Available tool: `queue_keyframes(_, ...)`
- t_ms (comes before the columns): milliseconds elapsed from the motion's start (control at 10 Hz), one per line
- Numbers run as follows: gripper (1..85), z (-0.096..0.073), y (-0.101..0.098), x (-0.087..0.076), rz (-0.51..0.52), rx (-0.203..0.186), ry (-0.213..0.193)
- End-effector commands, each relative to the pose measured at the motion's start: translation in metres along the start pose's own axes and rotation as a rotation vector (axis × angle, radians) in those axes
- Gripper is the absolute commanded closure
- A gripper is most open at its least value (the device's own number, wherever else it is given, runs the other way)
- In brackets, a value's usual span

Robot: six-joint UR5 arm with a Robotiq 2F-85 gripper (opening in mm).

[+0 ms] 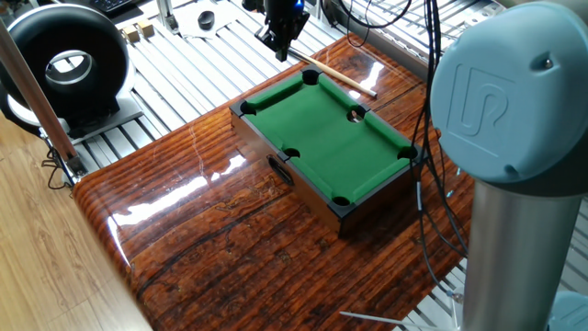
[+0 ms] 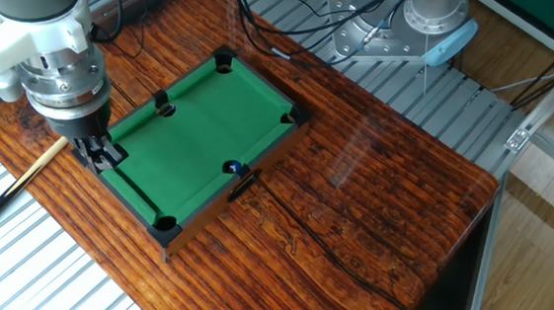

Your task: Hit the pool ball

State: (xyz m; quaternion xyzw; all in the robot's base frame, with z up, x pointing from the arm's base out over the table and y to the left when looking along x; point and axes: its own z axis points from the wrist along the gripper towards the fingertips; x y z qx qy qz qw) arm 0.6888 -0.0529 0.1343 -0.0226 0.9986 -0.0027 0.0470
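The pool ball (image 2: pixel 233 167), dark blue with a white patch, sits on the green felt of the small pool table (image 2: pixel 199 139) beside the near side pocket. I cannot make it out in the one fixed view, where the pool table (image 1: pixel 326 138) shows from the opposite side. My gripper (image 2: pixel 100 152) hangs low at the table's left short end, far from the ball. It also shows at the top of the one fixed view (image 1: pixel 279 42). The thin wooden cue (image 2: pixel 17 186) lies on the wooden tabletop, its pale end clear of my black fingers. They do not grip it.
The cue (image 1: pixel 342 79) runs along the pool table's far long side. A black round device (image 1: pixel 66 66) stands at the back left. A second arm's grey column (image 1: pixel 514 175) fills the right. Cables (image 2: pixel 297 28) hang behind the table. The tabletop edge (image 2: pixel 468 249) is at right.
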Motion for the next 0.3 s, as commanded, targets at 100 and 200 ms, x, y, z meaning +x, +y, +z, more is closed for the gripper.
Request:
queue_keyframes(100,84.7,-0.0040,0.0036,0.0032,0.009,-0.021,0.003)
queue_keyframes(200,84.7,-0.0039,0.0053,0.0030,0.009,-0.027,0.003)
